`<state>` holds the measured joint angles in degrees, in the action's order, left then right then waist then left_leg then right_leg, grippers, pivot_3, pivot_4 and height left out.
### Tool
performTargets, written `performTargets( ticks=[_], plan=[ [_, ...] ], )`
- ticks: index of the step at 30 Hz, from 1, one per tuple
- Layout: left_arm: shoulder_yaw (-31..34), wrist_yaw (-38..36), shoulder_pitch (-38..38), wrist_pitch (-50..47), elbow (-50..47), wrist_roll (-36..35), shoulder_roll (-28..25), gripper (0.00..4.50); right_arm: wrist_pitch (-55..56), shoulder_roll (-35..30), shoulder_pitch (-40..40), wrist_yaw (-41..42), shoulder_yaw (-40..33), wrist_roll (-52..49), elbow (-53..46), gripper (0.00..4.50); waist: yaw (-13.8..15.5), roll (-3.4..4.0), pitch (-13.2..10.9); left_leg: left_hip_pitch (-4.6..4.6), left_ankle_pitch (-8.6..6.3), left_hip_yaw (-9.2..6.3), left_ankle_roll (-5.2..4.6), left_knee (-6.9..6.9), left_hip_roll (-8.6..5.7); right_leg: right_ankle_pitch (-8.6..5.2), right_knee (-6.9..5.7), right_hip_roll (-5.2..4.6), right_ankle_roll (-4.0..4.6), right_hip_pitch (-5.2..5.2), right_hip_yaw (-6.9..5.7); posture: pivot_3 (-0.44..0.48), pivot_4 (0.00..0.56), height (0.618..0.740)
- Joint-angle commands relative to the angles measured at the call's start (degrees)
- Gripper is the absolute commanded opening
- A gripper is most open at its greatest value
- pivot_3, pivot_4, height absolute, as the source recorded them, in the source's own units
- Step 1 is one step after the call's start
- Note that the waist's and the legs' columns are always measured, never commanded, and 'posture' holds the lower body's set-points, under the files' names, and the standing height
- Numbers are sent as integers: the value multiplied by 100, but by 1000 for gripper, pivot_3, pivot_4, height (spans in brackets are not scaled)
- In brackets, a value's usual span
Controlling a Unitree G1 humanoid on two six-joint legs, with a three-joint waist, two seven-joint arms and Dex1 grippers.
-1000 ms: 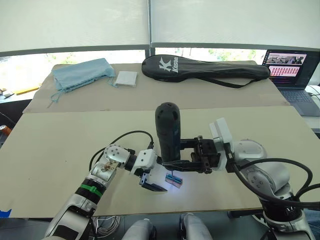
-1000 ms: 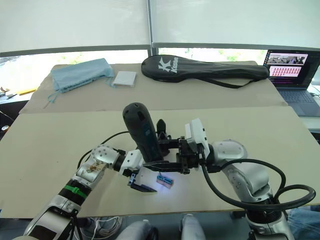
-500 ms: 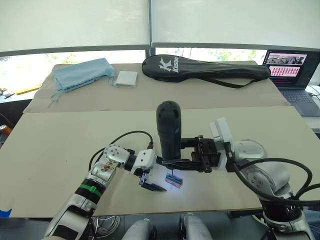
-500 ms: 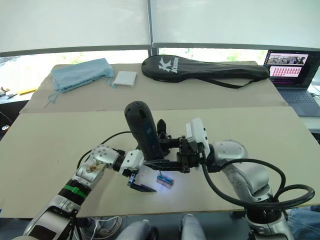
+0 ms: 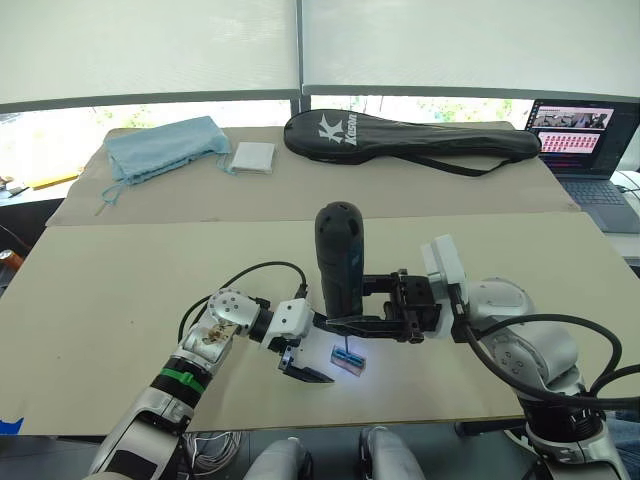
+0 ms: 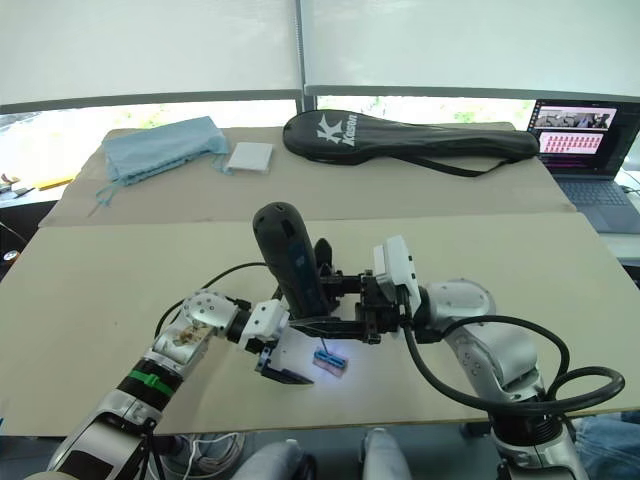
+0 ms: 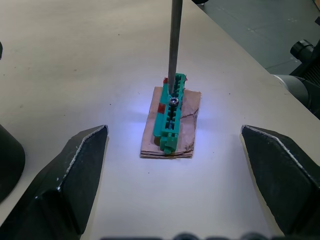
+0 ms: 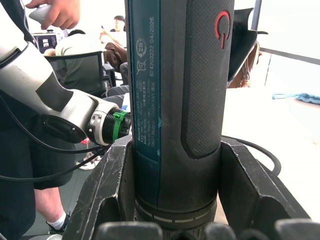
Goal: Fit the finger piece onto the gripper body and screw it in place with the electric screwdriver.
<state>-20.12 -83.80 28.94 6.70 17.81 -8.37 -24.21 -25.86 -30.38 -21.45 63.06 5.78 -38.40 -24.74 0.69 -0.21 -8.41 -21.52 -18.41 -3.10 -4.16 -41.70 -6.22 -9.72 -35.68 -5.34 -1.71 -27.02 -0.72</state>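
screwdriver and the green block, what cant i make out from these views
- Electric screwdriver: its lower end is hidden behind the right end effector in the head views.
- Bit: its top is cut off by the left wrist view's edge; whether it is seated in the screw head on the green-and-tan block is too small to tell.
- Left end effector: open; its fingers are cut off at the frame edge.

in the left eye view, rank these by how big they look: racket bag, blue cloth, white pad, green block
1. racket bag, the largest by far
2. blue cloth
3. white pad
4. green block, the smallest, though it sits nearest the camera, under the electric screwdriver bit
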Motion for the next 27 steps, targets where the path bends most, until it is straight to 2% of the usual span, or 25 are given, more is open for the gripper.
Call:
performTargets(
  ticks=[1, 27],
  plan=[
    [9, 28, 113, 48, -121, -48, 28, 4500, 179, 5, -25, 20, -135, -108, -206, 1879, 0, 0, 0, 0, 0, 0, 0, 0, 0, 0, 0, 0, 0, 0, 0, 0, 150, 736],
    [16, 38, 160, 83, -45, -36, 63, 4500, 172, 57, -19, 62, -72, -32, -180, 1879, 0, 0, 0, 0, 0, 0, 0, 0, 0, 0, -1, 1, 0, 0, 0, 0, 150, 736]
  ],
)
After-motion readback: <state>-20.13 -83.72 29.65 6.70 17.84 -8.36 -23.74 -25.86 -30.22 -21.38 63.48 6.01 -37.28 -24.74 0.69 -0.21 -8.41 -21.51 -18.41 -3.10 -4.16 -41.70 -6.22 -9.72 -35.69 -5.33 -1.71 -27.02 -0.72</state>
